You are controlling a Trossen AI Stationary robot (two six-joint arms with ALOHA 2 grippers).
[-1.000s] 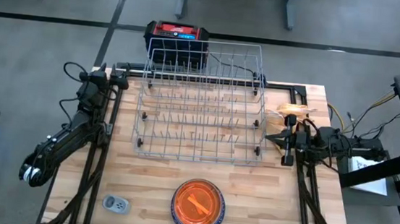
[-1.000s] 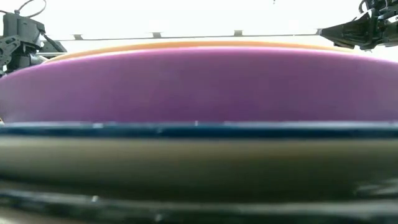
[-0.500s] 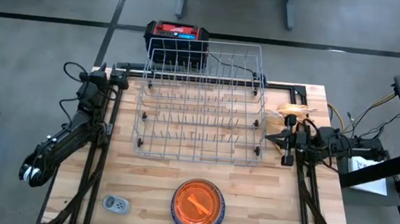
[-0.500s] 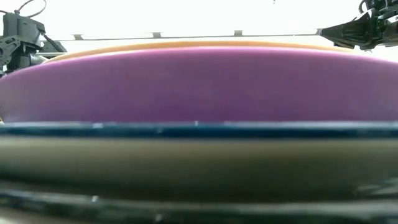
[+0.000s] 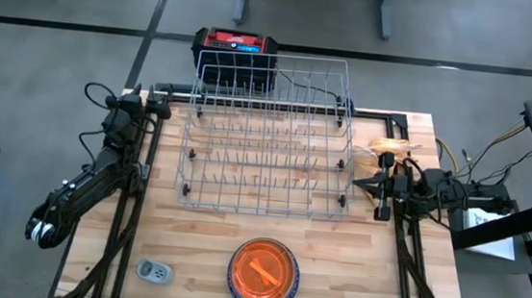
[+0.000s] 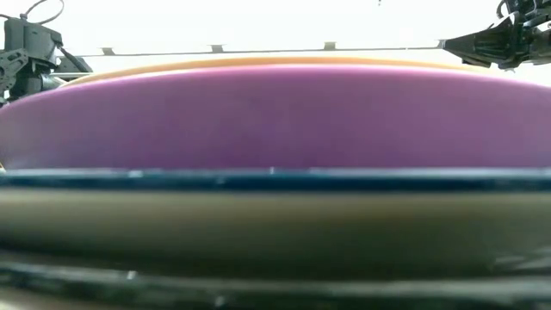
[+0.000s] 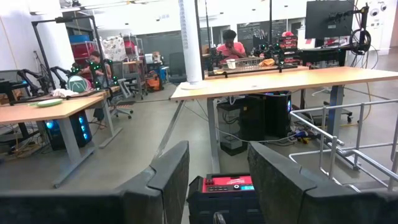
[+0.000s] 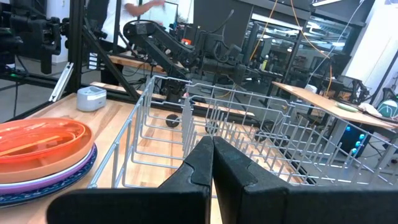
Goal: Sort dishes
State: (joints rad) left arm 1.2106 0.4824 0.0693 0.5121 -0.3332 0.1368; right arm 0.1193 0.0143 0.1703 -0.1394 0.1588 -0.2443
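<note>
Dishes (image 5: 263,275) stacked — orange over purple, blue rim; right gripper (image 5: 360,183) fingers together, left gripper (image 7: 214,171) apart.

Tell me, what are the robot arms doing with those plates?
Nothing yet. The stack of plates sits at the table's front edge, untouched, and the wire rack holds no dishes. The right gripper, shut and empty, waits beside the rack's right end. The left gripper is open at the back-left corner.

Left end effector (image 7: 217,180) fingers apart; red box (image 7: 227,186) beyond; person (image 7: 230,45) at far desk.
</note>
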